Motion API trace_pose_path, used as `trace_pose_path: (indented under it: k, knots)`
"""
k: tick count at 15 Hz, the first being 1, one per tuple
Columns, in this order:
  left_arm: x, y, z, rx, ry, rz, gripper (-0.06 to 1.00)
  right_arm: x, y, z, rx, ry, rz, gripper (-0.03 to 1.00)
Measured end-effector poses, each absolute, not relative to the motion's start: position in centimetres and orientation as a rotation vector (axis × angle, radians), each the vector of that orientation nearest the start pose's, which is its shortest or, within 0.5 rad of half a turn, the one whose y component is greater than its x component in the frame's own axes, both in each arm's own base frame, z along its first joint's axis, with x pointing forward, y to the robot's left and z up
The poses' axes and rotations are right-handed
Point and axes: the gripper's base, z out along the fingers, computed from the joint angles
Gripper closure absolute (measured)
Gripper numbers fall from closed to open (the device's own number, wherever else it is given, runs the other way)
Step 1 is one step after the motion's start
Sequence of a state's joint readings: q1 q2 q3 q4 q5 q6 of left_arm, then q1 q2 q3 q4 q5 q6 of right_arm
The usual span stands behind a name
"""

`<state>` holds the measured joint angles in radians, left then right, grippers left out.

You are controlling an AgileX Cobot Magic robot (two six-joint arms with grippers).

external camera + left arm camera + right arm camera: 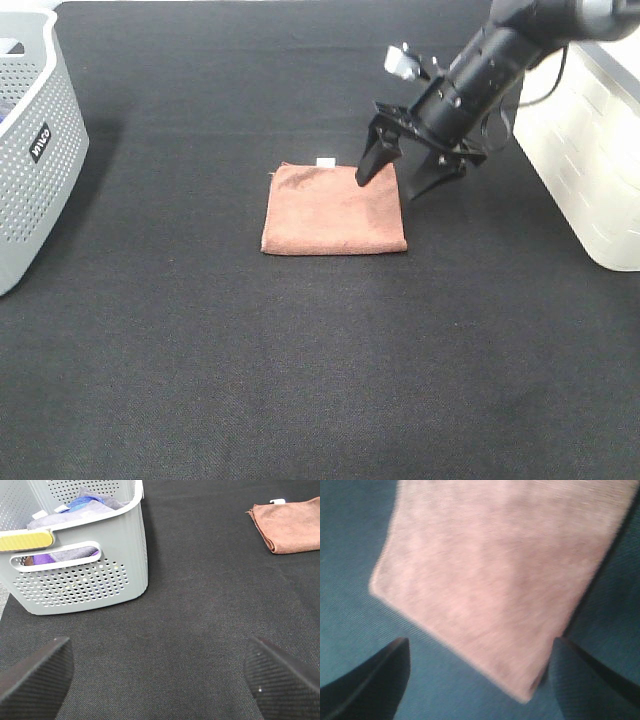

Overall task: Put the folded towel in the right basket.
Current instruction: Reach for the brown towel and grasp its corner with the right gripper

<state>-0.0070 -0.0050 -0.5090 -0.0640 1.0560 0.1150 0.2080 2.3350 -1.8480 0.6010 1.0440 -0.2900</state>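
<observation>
At the far left, the grey basket point(30, 150) stands on the bench point(300, 380), already holding cloths (the left wrist view shows them). The left hand point(160, 680) waits near it, fingers spread wide with nothing between them. The folded towel point(333, 210) lies flat in the middle of the bench, well apart from both baskets. The right hand point(388, 188) hangs over the towel's far right corner, spread wide, with one finger above the cloth and the other just past its right edge. The step in hand looks like the approach to the grasp. The next move calls for going down onto that corner and closing on all the layers, not just the top fold. Rightward, bare bench runs to the right basket point(590, 170), whose wall would have to be cleared by a lift.
</observation>
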Motion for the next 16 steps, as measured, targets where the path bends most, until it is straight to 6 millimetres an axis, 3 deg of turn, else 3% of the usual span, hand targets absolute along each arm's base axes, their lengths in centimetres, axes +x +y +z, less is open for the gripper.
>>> trace_pose_path:
  k: [3, 7, 11, 13, 16]
  knots:
    - [-0.7, -0.5, 28.0, 0.127, 2.020, -0.008, 0.07, 46.7, 14.3, 12.4, -0.310, 2.899, 0.787, 0.24]
    - [-0.7, -0.5, 28.0, 0.127, 2.020, -0.008, 0.07, 47.4, 13.9, 12.0, -0.304, 2.851, 0.696, 0.24]
    - [-0.7, -0.5, 28.0, 0.127, 2.020, -0.008, 0.07, 47.5, 14.1, 10.5, -0.300, 2.871, 0.719, 0.25]
    - [-0.7, -0.5, 28.0, 0.127, 2.020, -0.008, 0.07, 47.6, 14.6, 10.4, -0.323, 2.832, 0.802, 0.35]
    - [-0.7, -0.5, 28.0, 0.127, 2.020, -0.008, 0.07, 47.7, 15.0, 10.3, -0.310, 2.801, 0.873, 0.68]
